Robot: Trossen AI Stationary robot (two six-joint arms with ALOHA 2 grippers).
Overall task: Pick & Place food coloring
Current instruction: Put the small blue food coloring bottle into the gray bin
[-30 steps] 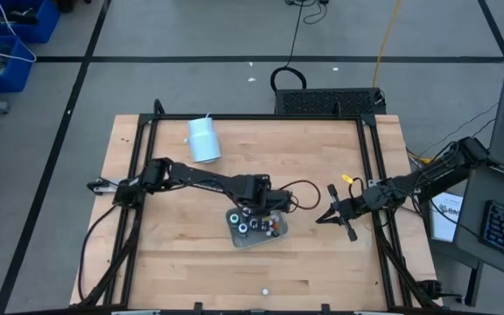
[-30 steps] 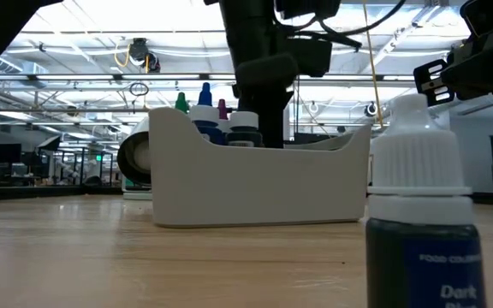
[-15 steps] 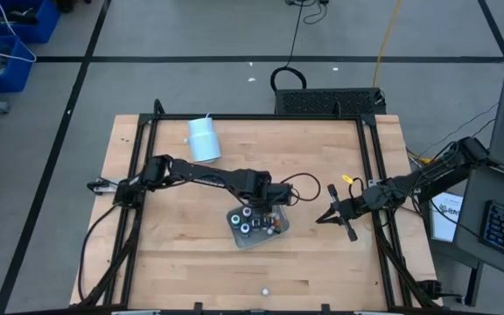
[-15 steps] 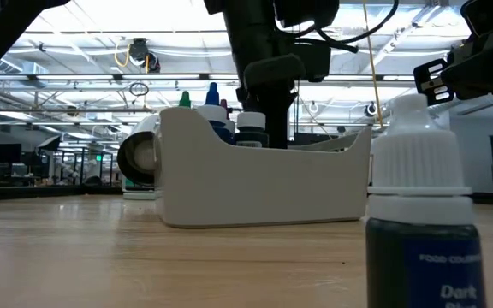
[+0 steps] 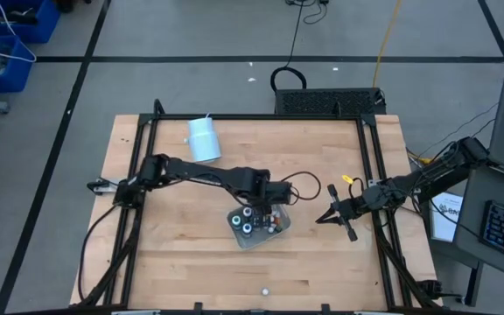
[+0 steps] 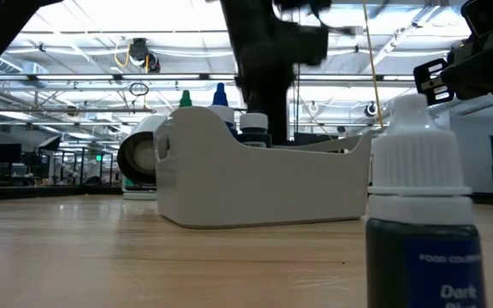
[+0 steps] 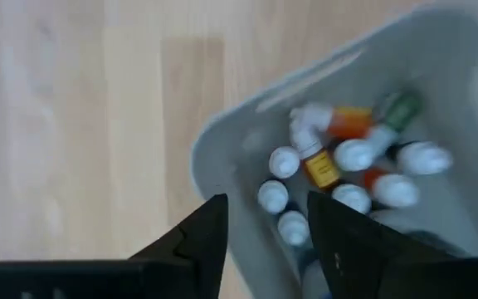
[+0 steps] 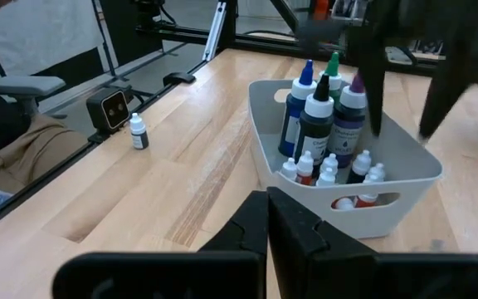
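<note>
Food coloring [image 8: 326, 137]: bottles grouped in grey tray [image 5: 237, 236] at desk [image 5: 173, 254] centre; one stray bottle [image 5: 264, 290] near front edge. Left end effector [image 7: 260, 228]: fingers apart, empty, over tray rim. Right end effector [image 5: 332, 215]: closed, idle beside tray. Step judged: release complete; next, fetch stray.

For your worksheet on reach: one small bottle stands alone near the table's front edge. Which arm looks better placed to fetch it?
Probably the left. Its gripper hangs open over the tray, nearer the lone bottle. The right gripper waits, jaws shut, toward the table's right side.
</note>
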